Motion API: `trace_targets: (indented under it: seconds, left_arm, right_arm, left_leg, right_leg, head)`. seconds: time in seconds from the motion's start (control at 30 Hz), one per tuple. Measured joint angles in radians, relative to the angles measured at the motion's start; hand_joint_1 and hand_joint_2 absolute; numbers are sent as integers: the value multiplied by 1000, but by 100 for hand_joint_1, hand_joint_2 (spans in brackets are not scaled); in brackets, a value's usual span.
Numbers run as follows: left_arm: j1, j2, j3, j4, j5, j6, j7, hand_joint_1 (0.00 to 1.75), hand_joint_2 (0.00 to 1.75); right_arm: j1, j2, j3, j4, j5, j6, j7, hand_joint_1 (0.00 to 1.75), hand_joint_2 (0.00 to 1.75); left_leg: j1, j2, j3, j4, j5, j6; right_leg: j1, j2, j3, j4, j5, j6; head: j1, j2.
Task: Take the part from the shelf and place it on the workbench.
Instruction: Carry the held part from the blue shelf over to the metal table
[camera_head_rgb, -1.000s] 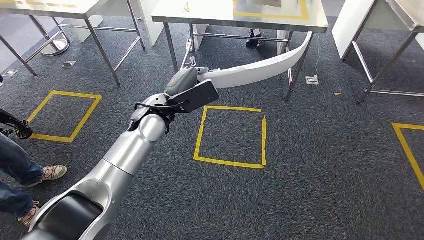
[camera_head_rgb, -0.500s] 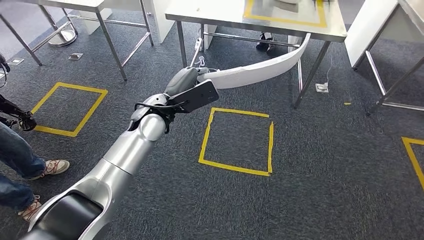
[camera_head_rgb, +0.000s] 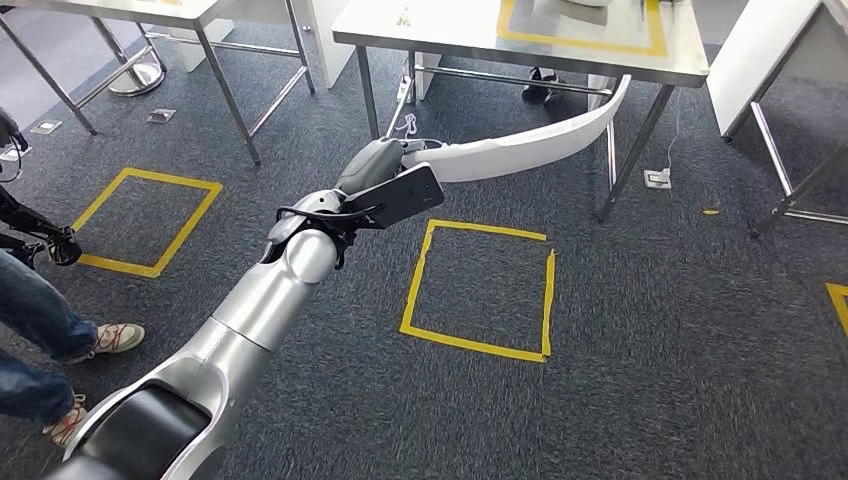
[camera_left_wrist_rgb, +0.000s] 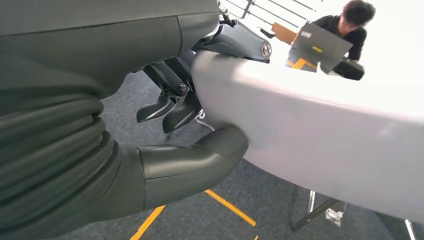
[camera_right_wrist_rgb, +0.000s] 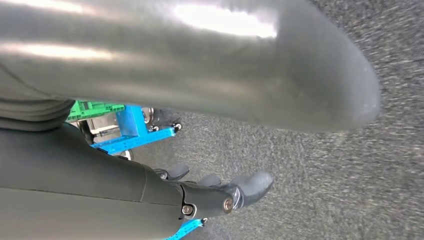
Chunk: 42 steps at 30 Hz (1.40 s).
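- My left arm (camera_head_rgb: 250, 320) reaches forward and up from the lower left of the head view, silver and jointed, over a dark grey carpet floor (camera_head_rgb: 650, 350).
- My left hand (camera_head_rgb: 372, 165) grips one end of the part (camera_head_rgb: 530, 145), a long, curved white panel.
- In the left wrist view, my thick grey thumb (camera_left_wrist_rgb: 200, 160) presses under the white panel's end and my darker fingers (camera_left_wrist_rgb: 170, 107) curl against its other side, so the panel is clamped between them.
- The part is in the air, held above the floor; its far end rises toward the front edge of a steel table (camera_head_rgb: 450, 35) and overlaps one of the table's legs in the head view. I cannot tell whether it touches the table.
- The table top carries a yellow tape outline (camera_head_rgb: 575, 42) with a pale object partly in view inside it.
- On the floor just beyond my hand lies a yellow tape square (camera_head_rgb: 478, 290); another yellow square (camera_head_rgb: 150, 220) lies to the left.
- At the left edge stands a person in jeans (camera_head_rgb: 30, 320) and sneakers.
- In the left wrist view, another person (camera_left_wrist_rgb: 345, 30) sits behind a laptop beyond the panel.
- My right hand (camera_right_wrist_rgb: 215, 192) hangs over the carpet, fingers open and extended, holding nothing; a blue cart frame (camera_right_wrist_rgb: 132, 132) with a green crate stands behind it.
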Motion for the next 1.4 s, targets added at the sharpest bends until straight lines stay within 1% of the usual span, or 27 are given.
trace_targets:
  seconds: [0.17, 0.2, 0.23, 0.27, 0.3, 0.33, 0.37, 0.4, 0.43, 0.53, 0.57, 0.6, 0.7, 0.73, 0.77, 0.8, 0.87, 0.93, 1.03, 1.1, 1.13, 1.2, 1.23, 1.27, 1.3, 1.33, 1.4]
  left_arm:
    - [-3, 0, 0, -1, 0, 0, 0, 175, 175]
    - [-3, 0, 0, -1, 0, 0, 0, 175, 175]
    - [0, 1, 0, 0, 0, 0, 0, 175, 175]
    - [3, 2, 0, 0, 0, 0, 0, 175, 175]
    - [6, 3, -1, 0, 0, 0, 0, 175, 175]
    - [9, 4, -1, 0, 0, 0, 0, 175, 175]
    - [9, 5, -1, 0, 0, 0, 0, 175, 175]
    - [8, 6, -1, 0, 0, -1, 0, 175, 175]
    - [8, 7, -1, 0, 0, -2, 0, 175, 175]
    - [7, 7, -2, -4, 0, -3, 1, 175, 175]
    - [5, 6, -2, -5, 0, -3, 1, 175, 175]
    - [3, 3, -2, -6, 0, -3, 1, 175, 175]
    - [0, -1, -2, -5, 0, -3, 0, 175, 175]
    - [1, -1, -2, -3, 0, -3, 0, 175, 175]
    - [1, -1, -2, -1, 0, -3, 0, 175, 175]
    - [1, -1, -2, 0, 0, -3, 0, 175, 175]
    - [1, -2, -2, 1, 0, -3, 0, 175, 175]
    - [-1, -3, -2, 2, 0, -4, 0, 175, 175]
    - [-3, -3, -2, 2, 0, -4, 0, 175, 175]
    - [-6, -2, -2, 0, 0, -5, 0, 175, 175]
    - [-7, -2, -2, -1, 0, -5, 0, 175, 175]
    - [-7, -1, -2, 0, 0, -9, 0, 175, 175]
    - [-5, 0, -2, 1, 0, -11, 0, 175, 175]
    - [-4, 2, -2, 2, 0, -13, 0, 175, 175]
    - [-3, 3, -2, 4, 0, -14, 1, 175, 175]
    - [-3, 4, -2, 4, 0, -15, 1, 175, 175]
    - [-6, 8, -2, 8, 1, -18, 0, 175, 175]
  right_arm:
    - [0, 0, 0, 0, 0, 0, 0, 0, 0]
    - [-1, 0, 0, 0, 0, 1, 0, 0, 0]
    - [0, 0, 0, 0, 0, 1, 0, 0, 0]
    - [1, 0, 0, 0, 1, 1, 2, 0, 0]
    - [2, 0, 0, 0, 1, 1, 4, 0, 0]
    - [3, 1, 0, 0, 1, 2, 7, 0, 0]
    - [2, 1, 0, 0, 1, 2, 9, 0, 0]
    - [1, 2, 0, 0, 1, 2, 7, 0, 0]
    - [0, 2, 0, 0, 1, 2, 4, 0, 0]
    - [-1, 3, 0, 0, 1, 4, 0, 0, 0]
    - [-2, 4, 0, 0, 1, 4, 1, 0, 0]
    - [-3, 4, 0, 0, 1, 4, 2, 0, 0]
    - [-3, 4, 0, 0, 0, 5, 2, 0, 0]
    - [-2, 4, 0, 0, 0, 5, 4, 0, 0]
    - [0, 4, 0, 0, 0, 5, 8, 0, 0]
    - [1, 4, 0, 0, 0, 5, 14, 0, 0]
    - [1, 4, 0, 0, 1, 5, 22, 0, 0]
    - [0, 4, 0, 0, 2, 5, 23, 0, 0]
    - [-2, 4, 0, 0, 5, 6, 26, 0, 0]
    - [-1, 5, 0, 0, 7, 7, 29, 0, 0]
    - [-2, 5, 0, 0, 8, 7, 29, 0, 0]
    - [-2, 5, 0, 0, 8, 8, 29, 0, 0]
    - [-1, 5, 0, 0, 8, 9, 30, 0, 0]
    - [0, 5, 0, 0, 8, 10, 31, 0, 0]
    - [1, 5, 0, 0, 8, 11, 33, 0, 0]
    - [1, 5, 0, 0, 8, 12, 34, 0, 0]
    - [0, 5, 0, 0, 8, 15, 34, 0, 0]
  left_leg:
    - [1, 5, -23, 42, -10, -3]
    - [2, 6, -42, 73, -19, -5]
    - [4, 7, -87, 130, -37, -9]
    - [6, 9, -125, 161, -38, -12]
    - [8, 10, -148, 159, -20, -12]
    - [8, 12, -157, 124, 18, -9]
    - [6, 14, -139, 54, 65, -4]
    - [4, 15, -124, 5, 91, 2]
    - [2, 16, -117, -21, 106, 8]
    - [2, 14, -101, -35, 106, 27]
    - [4, 13, -92, -39, 104, 34]
    - [6, 11, -84, -41, 101, 39]
    - [7, 8, -65, -43, 81, 46]
    - [7, 6, -57, -43, 73, 46]
    - [7, 4, -47, -42, 64, 44]
    - [7, 3, -36, -40, 54, 43]
    - [7, 2, -10, -36, 31, 36]
    - [4, 0, 6, -37, 12, 25]
    - [2, 0, 18, -31, 4, 6]
    - [3, 4, 5, 10, -2, -3]
    - [5, 6, -24, 60, -14, -8]
    - [7, 9, -108, 188, -57, -15]
    - [9, 9, -149, 236, -79, -17]
    - [9, 10, -174, 252, -87, -17]
    - [9, 10, -184, 235, -76, -15]
    - [9, 10, -178, 186, -42, -11]
    - [5, 11, -150, 50, 67, 0]
  right_leg:
    - [0, 0, 7, -1, -5, -5]
    - [0, -1, 9, -1, -8, -7]
    - [0, -1, 20, -1, -18, -8]
    - [0, 0, 35, -1, -30, -8]
    - [0, 0, 53, 0, -45, -7]
    - [0, 0, 72, -1, -61, -5]
    - [1, 0, 84, 1, -72, -2]
    - [1, 0, 91, 1, -81, 3]
    - [2, 0, 96, 1, -88, 8]
    - [2, -1, 101, 12, -89, 26]
    - [1, 0, 89, 37, -88, 31]
    - [0, 1, 62, 80, -93, 34]
    - [-3, 4, -65, 253, -148, 46]
    - [-3, 4, -96, 281, -165, 48]
    - [-3, 4, -112, 275, -160, 49]
    - [-4, 4, -113, 243, -138, 49]
    - [-3, 3, -76, 109, -40, 46]
    - [2, 1, -43, 18, 13, 35]
    - [3, 1, -24, 3, 13, 12]
    - [0, 1, -4, 0, 6, -3]
    - [-2, 2, 7, -1, 1, -8]
    - [-2, 2, 22, -1, -15, -13]
    - [-2, 3, 32, -1, -24, -13]
    - [-2, 4, 43, -1, -33, -13]
    - [-2, 5, 56, -1, -44, -12]
    - [-1, 6, 71, -1, -55, -10]
    - [0, 7, 95, 0, -79, -5]
  head:
    - [-4, 0]
    - [-5, 0]
    - [-5, 0]
    - [-6, 0]
    - [-5, 0]
    - [-6, 0]
    - [-5, 0]
    - [-5, 0]
    - [-5, 0]
    - [-4, 0]
    - [-3, 0]
    - [-2, 0]
    - [-1, 0]
    - [-1, 0]
    - [-1, 0]
    - [-1, 0]
    - [0, 0]
    - [1, 0]
    - [2, 0]
    - [0, 0]
    - [0, 0]
    - [-2, 0]
    - [-2, 0]
    - [-2, 0]
    - [-2, 0]
    - [-2, 0]
    - [-2, 0]
